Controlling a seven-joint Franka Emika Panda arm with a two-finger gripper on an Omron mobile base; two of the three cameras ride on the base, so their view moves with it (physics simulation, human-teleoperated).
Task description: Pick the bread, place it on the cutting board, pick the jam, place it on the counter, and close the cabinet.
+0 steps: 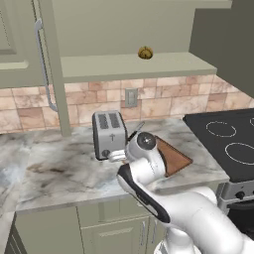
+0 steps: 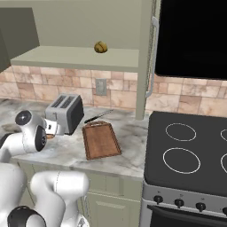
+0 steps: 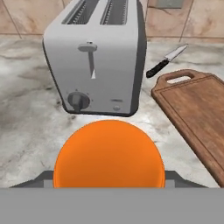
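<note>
The orange jam [image 3: 109,153] sits between my fingertips; my gripper [image 3: 109,181] is shut on it, low over the marbled counter [image 3: 30,127] just in front of the toaster. From the right base view the gripper [image 2: 52,131] is beside the toaster, with the arm covering much of it. The bread [image 1: 145,53] [image 2: 101,47], a small golden bun, rests on the shelf of the open olive-green cabinet [image 1: 134,64], whose doors stand swung out. The reddish-brown cutting board [image 1: 173,156] [image 2: 101,139] [image 3: 197,113] lies bare to the right of the gripper.
A silver toaster [image 1: 109,134] [image 2: 66,113] [image 3: 96,57] stands right ahead of the hand. A black-handled knife [image 3: 166,61] lies behind the board. The black stove [image 2: 190,150] borders the counter on the right. The open cabinet door [image 2: 144,57] with its bar handle hangs above the counter.
</note>
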